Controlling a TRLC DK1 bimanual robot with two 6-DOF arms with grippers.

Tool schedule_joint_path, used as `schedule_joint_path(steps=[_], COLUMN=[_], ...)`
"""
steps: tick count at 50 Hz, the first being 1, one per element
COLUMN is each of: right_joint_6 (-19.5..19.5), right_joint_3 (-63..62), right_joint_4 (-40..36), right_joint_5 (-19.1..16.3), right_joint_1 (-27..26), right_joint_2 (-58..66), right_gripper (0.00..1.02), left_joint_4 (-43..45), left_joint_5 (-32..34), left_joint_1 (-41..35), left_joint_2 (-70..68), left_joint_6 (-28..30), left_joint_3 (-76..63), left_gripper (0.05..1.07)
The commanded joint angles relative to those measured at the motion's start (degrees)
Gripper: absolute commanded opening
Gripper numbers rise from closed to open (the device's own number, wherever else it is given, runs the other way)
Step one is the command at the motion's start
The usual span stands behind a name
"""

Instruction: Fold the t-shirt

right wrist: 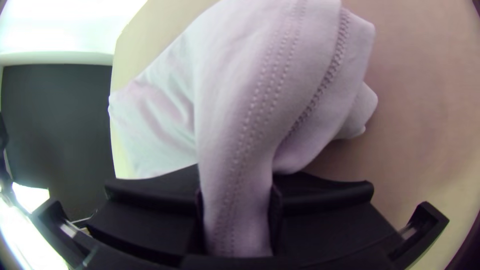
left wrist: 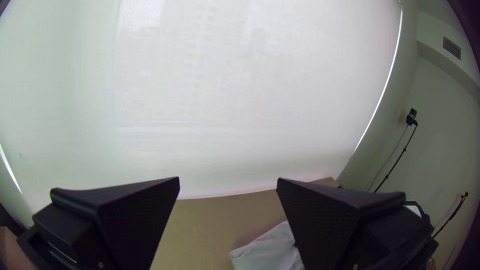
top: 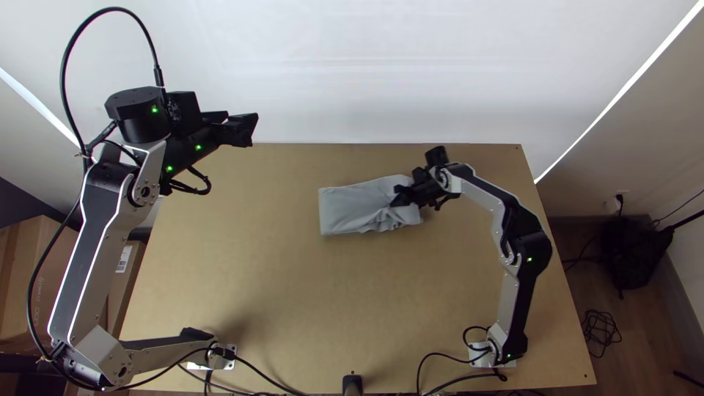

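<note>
A brown cardboard box [top: 20, 257] stands left of the light wooden counter [top: 257, 279]. On the counter's far half, the pale grey fabric t-shirt [top: 346, 209] lies folded, rumpled rightward, extending left from the right hand [top: 397, 197], which grasps its cloth. The left hand [top: 246, 129], well apart, is released.

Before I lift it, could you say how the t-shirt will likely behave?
The t-shirt is probably floppy: it bends softly into the right claw. Its layers might slip open, since they look loose beside that grip. Lying low, it seems unlikely to roll.
</note>
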Motion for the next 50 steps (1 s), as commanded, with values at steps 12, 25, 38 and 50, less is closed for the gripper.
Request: schedule_joint_path(steps=[12, 25, 38, 50], right_joint_6=[1.0, 5.9, 8.4, 10.1], right_joint_3=[2.8, 6.2, 6.5, 4.0], right_joint_4=[2.0, 3.6, 2.2, 6.6], right_joint_5=[2.5, 4.5, 4.7, 18.5], right_joint_1=[-20.2, -34.3, -41.4, -44.4], right_joint_2=[1.0, 3.6, 2.4, -7.0], right_gripper=[0.02, 0.02, 0.99, 0.99], left_joint_4=[0.1, 0.0, -0.2, -0.2], left_joint_5=[-0.6, -0.6, -0.5, -0.5], left_joint_1=[0.2, -0.2, -0.3, -0.2], left_joint_2=[-1.2, -1.3, -1.9, -3.8], left_joint_6=[-0.1, -0.1, -0.1, -0.1], left_joint_3=[0.2, 0.9, 0.5, -0.8], left_gripper=[1.02, 1.02, 1.03, 1.03])
